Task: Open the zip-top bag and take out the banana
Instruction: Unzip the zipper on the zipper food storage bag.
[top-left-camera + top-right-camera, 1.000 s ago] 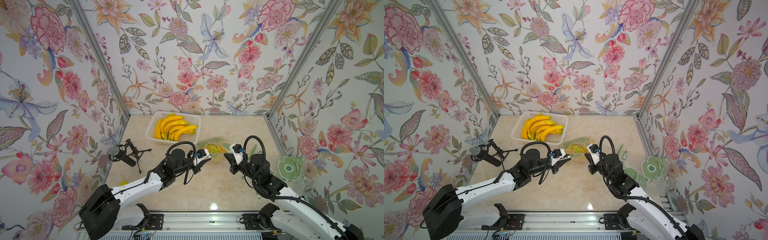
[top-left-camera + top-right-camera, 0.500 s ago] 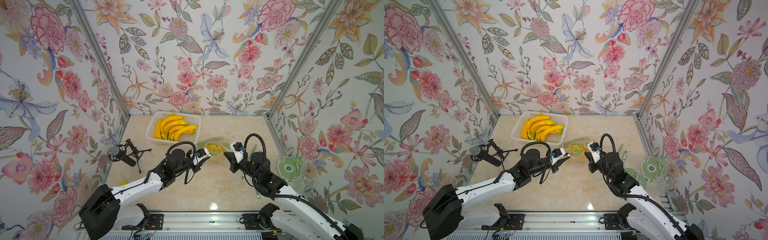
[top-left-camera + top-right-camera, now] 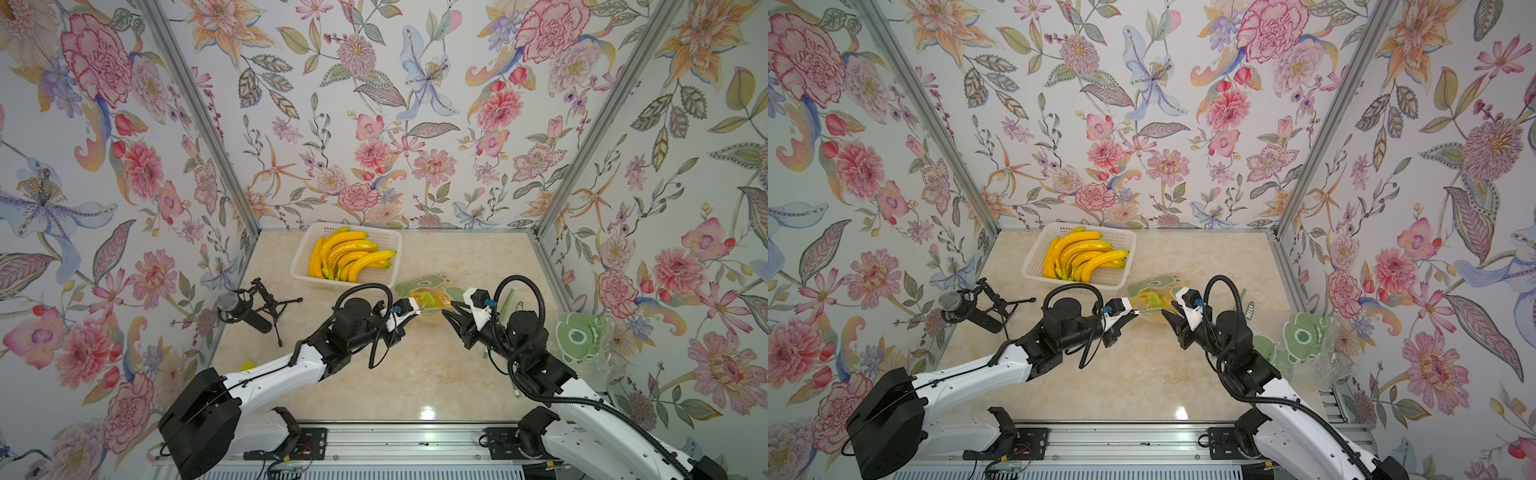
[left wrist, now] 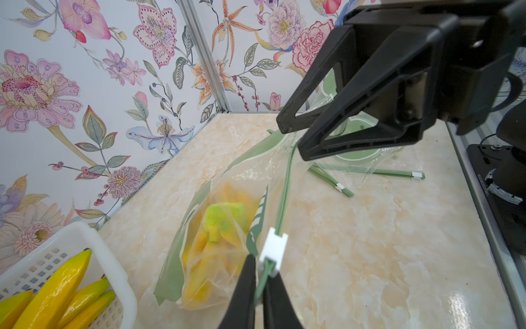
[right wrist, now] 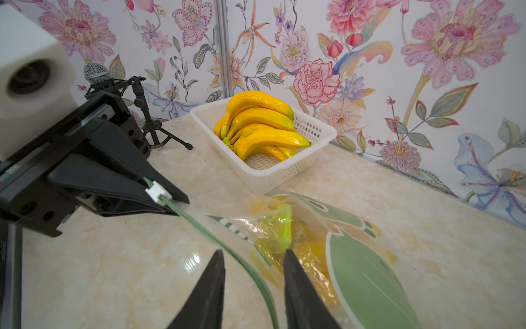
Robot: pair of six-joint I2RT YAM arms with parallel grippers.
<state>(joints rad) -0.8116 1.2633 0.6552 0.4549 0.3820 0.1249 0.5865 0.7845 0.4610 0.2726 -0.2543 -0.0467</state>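
I am pinching the zip strip (image 4: 286, 185) in my left tool (image 4: 259, 267), jaws narrowed right down on the green band just behind its white slider (image 4: 273, 247). My right tool (image 5: 252, 253) is standing open and empty. The strip is arcing across from the left tool and running between its parted fingers.

The zip-top bag (image 5: 355, 256) is lying on the desk (image 5: 113, 270) between my two tools, its mouth edge stretched from one to the other. The banana (image 5: 277, 230) is inside it. Its pale green stem end is sitting just ahead of my right tool, close off one fingertip, and beyond the slider as seen from my left tool. The yellow body is trailing down into the bag. Through the crumpled film I cannot tell its long axis exactly, but the stem seems to be pointing toward the mouth.

That is the relation I am judging the next move by. The right tool is nearer, free and already facing the stem, while the left is busy holding the mouth edge taut.

The bag is thin, clear, wrinkled plastic with green printed shapes, so it is likely to slide and bunch. The banana looks smooth and firm, like the glossy yellow ones in the white lattice basket (image 5: 318, 129) farther ahead of both tools.
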